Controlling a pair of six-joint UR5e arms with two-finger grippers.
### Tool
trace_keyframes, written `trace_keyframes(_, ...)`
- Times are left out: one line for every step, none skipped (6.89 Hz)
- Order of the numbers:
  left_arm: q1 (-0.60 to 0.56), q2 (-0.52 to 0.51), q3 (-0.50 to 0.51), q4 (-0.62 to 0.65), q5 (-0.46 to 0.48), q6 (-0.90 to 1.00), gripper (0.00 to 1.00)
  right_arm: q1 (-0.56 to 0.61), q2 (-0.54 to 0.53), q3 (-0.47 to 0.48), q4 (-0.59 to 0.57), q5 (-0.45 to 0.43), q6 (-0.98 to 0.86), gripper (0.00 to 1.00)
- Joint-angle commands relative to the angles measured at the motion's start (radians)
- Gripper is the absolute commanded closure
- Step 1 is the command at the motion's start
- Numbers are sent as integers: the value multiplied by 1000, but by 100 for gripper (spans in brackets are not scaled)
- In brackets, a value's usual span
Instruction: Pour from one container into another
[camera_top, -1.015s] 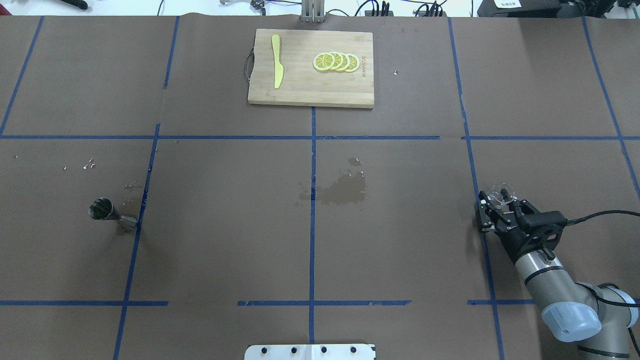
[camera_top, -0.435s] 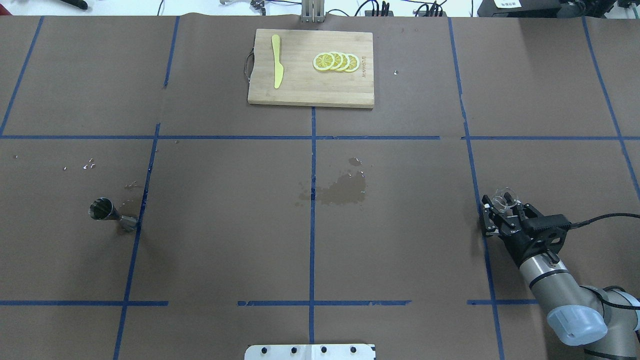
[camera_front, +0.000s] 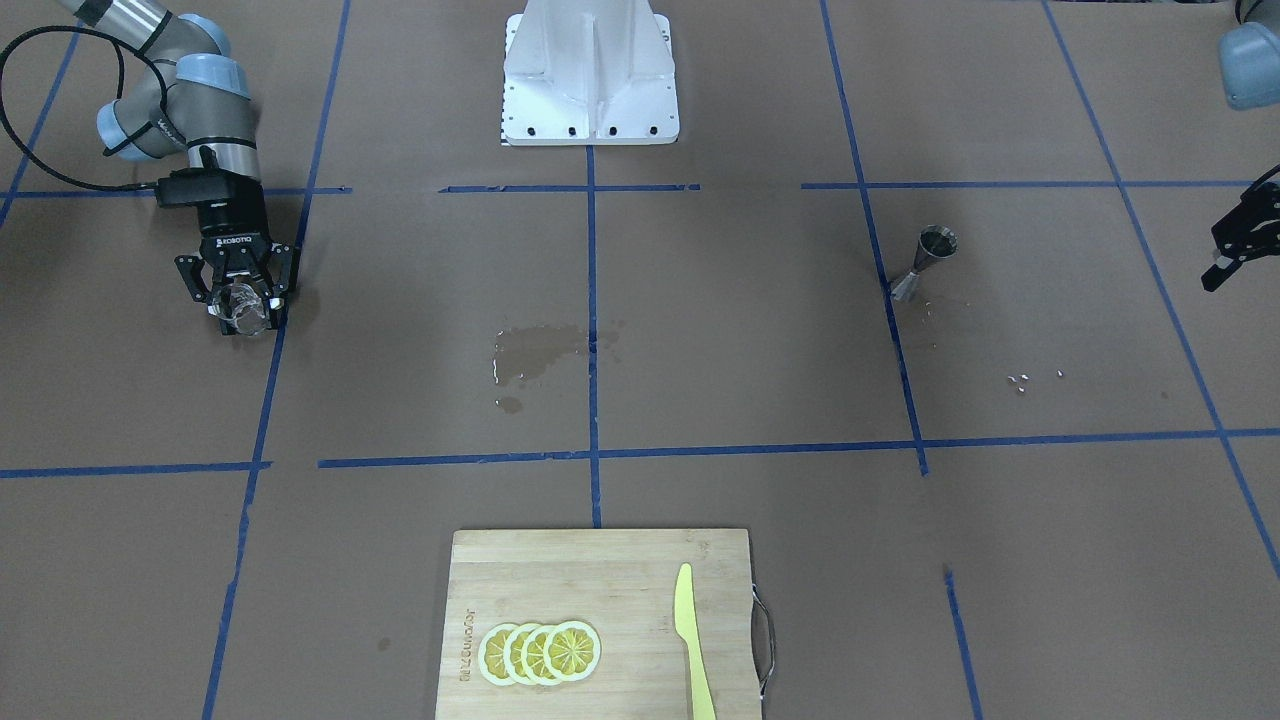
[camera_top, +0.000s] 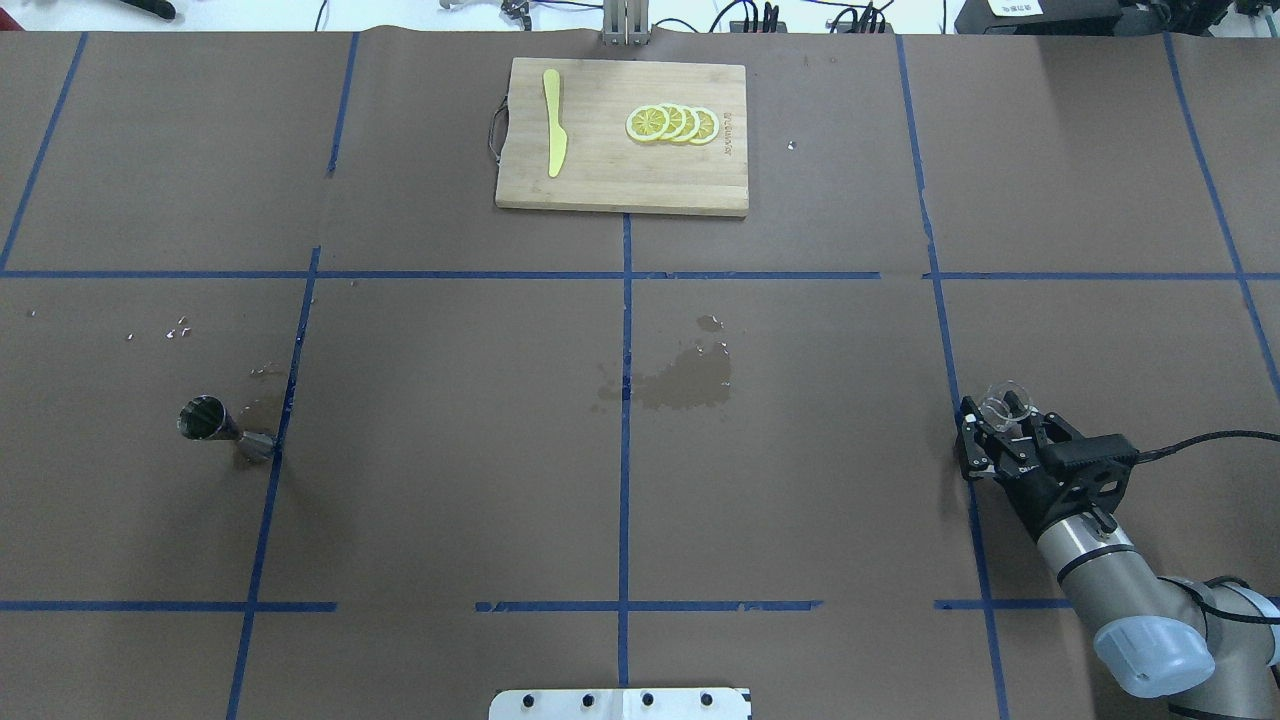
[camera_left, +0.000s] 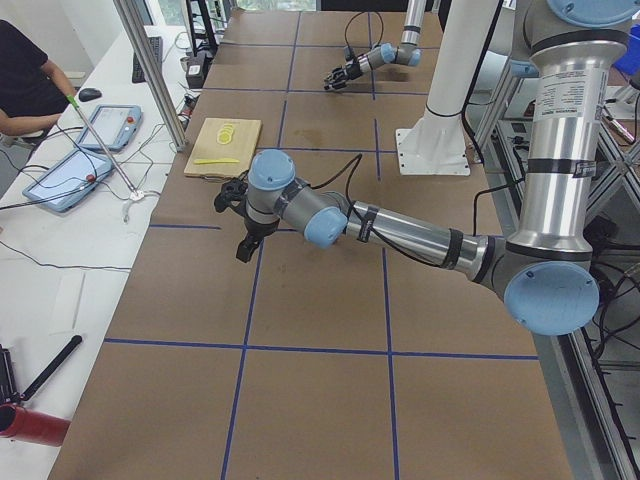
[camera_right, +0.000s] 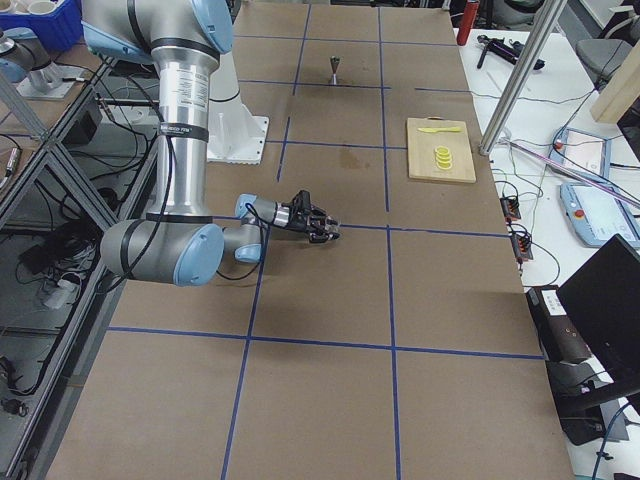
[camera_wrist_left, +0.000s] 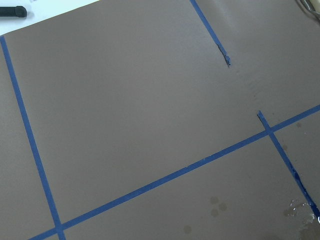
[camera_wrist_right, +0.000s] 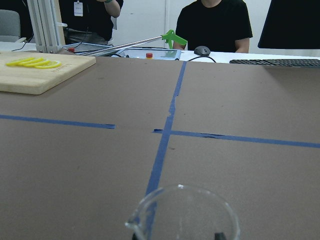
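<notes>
The clear glass tumbler (camera_top: 1006, 399) sits upright between the fingers of my right gripper (camera_top: 1000, 413), which is shut on it low over the table's right side. The front-facing view shows the same tumbler (camera_front: 241, 304) in that gripper (camera_front: 243, 312), and its rim (camera_wrist_right: 182, 212) fills the bottom of the right wrist view. The silver jigger (camera_top: 212, 423) stands alone on the left side, also seen as the jigger (camera_front: 926, 260). My left gripper (camera_front: 1236, 246) is cut off by the frame edge, well apart from the jigger; its opening is unclear.
A wooden cutting board (camera_top: 620, 180) with lemon slices (camera_top: 672, 123) and a yellow knife (camera_top: 553, 122) lies at the far middle. A wet patch (camera_top: 680, 382) marks the table's centre. Droplets (camera_top: 265, 372) lie near the jigger. The robot base (camera_front: 590, 75) stands at the near edge.
My right gripper has drawn back slightly toward the robot with the tumbler still in it. The jigger has not moved.
</notes>
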Motion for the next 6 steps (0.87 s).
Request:
trace_keyframes(0,0,0,0,-1,0,0,-7,0,0,0,0,0,77)
trace_keyframes(0,0,0,0,-1,0,0,-10,0,0,0,0,0,62)
trace_keyframes(0,0,0,0,-1,0,0,-12,0,2,0,0,0,58)
trace_keyframes(0,0,1,0,-1,0,0,-12,0,3,0,0,0,49)
trace_keyframes(0,0,1,0,-1,0,0,-12,0,5,0,0,0,29)
trace_keyframes(0,0,1,0,-1,0,0,-12,0,5,0,0,0,12)
